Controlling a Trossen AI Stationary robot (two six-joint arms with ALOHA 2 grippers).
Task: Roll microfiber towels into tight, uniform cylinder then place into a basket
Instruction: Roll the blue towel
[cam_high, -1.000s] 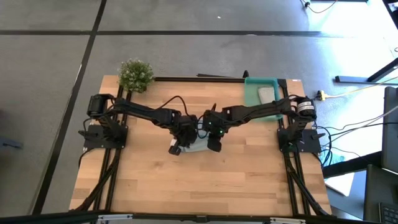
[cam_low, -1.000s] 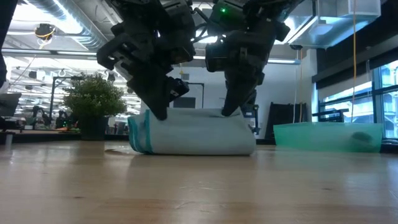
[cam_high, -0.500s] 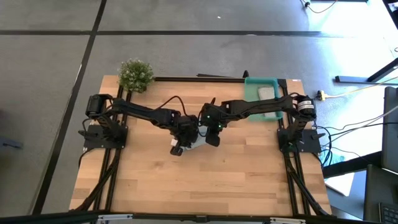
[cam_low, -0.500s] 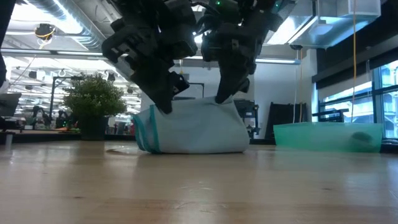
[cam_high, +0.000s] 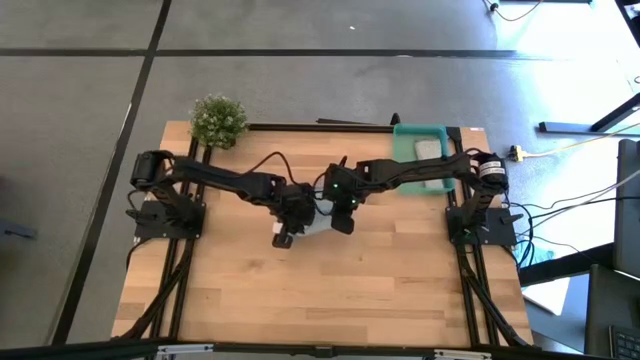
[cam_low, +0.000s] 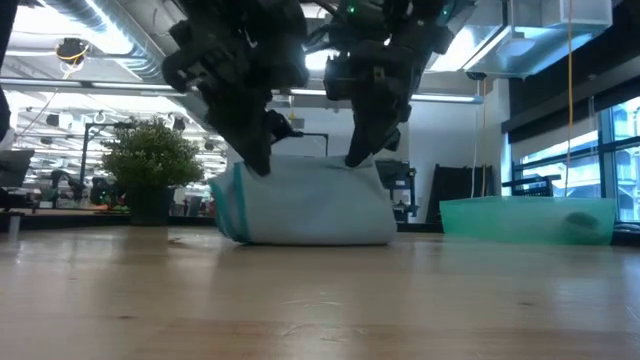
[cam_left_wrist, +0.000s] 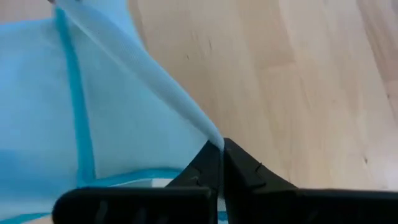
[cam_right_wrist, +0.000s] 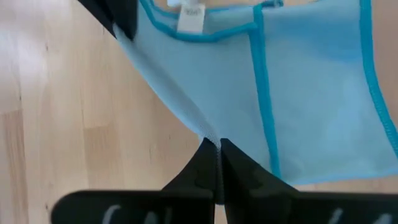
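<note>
Both arms are reaching to the middle of the bench (cam_high: 250, 300). The left tool (cam_left_wrist: 222, 148) and the right tool (cam_right_wrist: 217, 144) are each pinching the blue towel (cam_low: 305, 205) edge below them, closer together than before.
</note>
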